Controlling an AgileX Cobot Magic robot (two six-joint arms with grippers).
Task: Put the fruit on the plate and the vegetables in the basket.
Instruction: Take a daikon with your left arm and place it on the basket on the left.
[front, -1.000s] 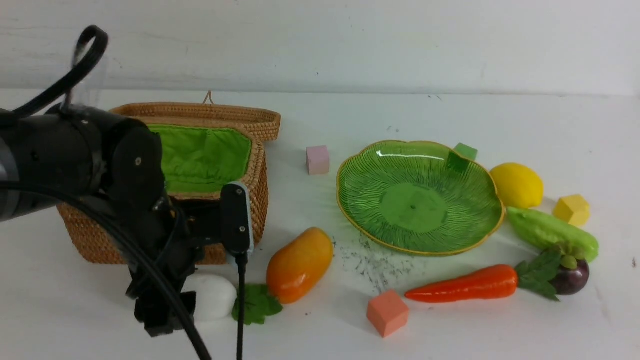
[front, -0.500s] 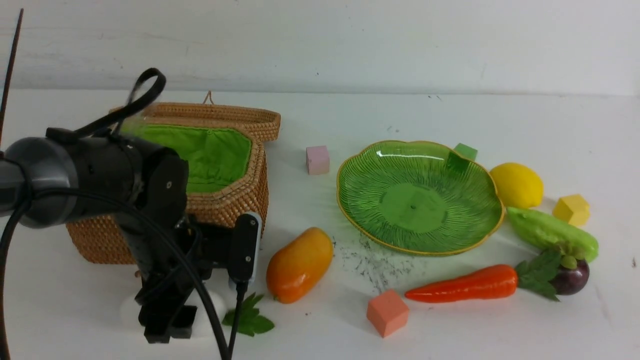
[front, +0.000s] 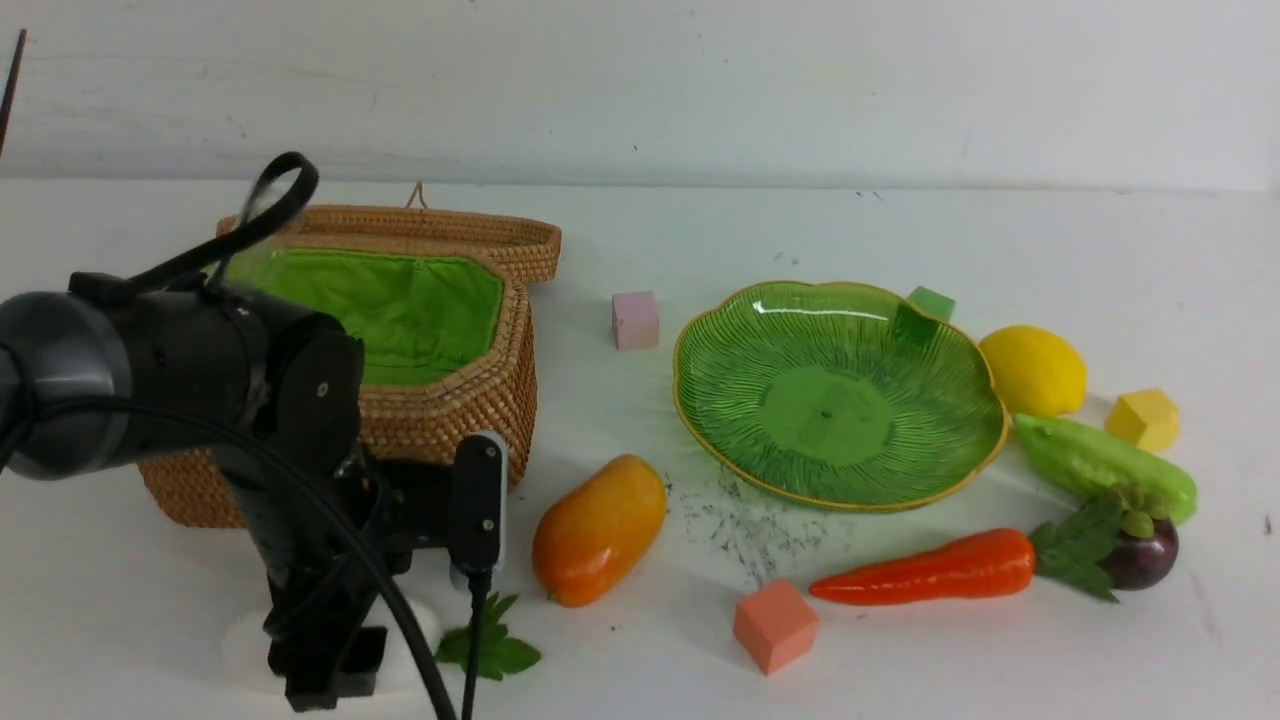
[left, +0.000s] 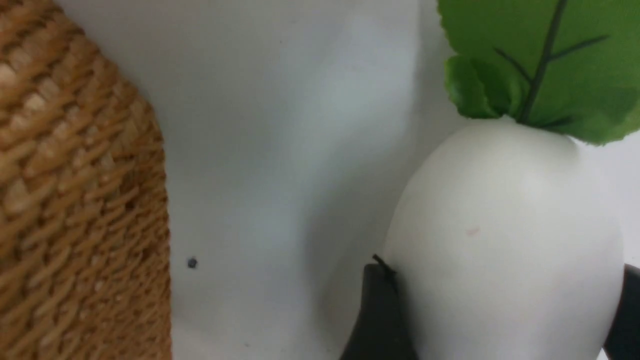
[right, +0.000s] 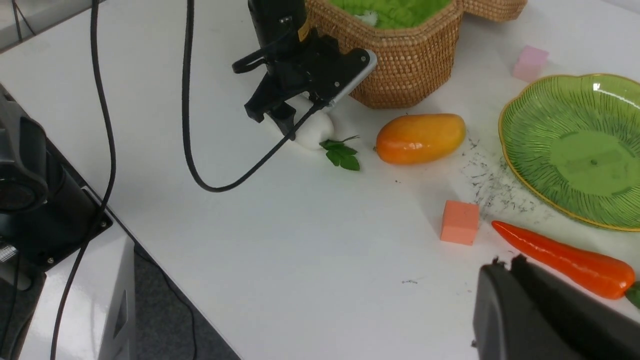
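My left gripper (front: 322, 668) is down at the table in front of the wicker basket (front: 460, 400), open around the white radish (left: 500, 225). A dark finger is on each side of it, and its green leaves (front: 490, 645) stick out to the right. The mango (front: 598, 528) lies just right of them. The green plate (front: 840, 400) is bare. Lemon (front: 1035, 370), light-green gourd (front: 1100, 460), mangosteen (front: 1140, 555) and carrot (front: 930, 570) lie to its right and front. My right gripper (right: 505, 262) is shut and holds nothing, raised high above the table.
The basket's lid (front: 450, 235) hangs open behind it, showing the green lining. Foam cubes sit about: pink (front: 635, 319), green (front: 930, 300) behind the plate, yellow (front: 1145, 418) and salmon (front: 775, 625). The table's near edge (right: 165, 260) shows in the right wrist view.
My left gripper has come down in front of the basket. Its jaws are still open around the radish, which has slid left, away from the mango.
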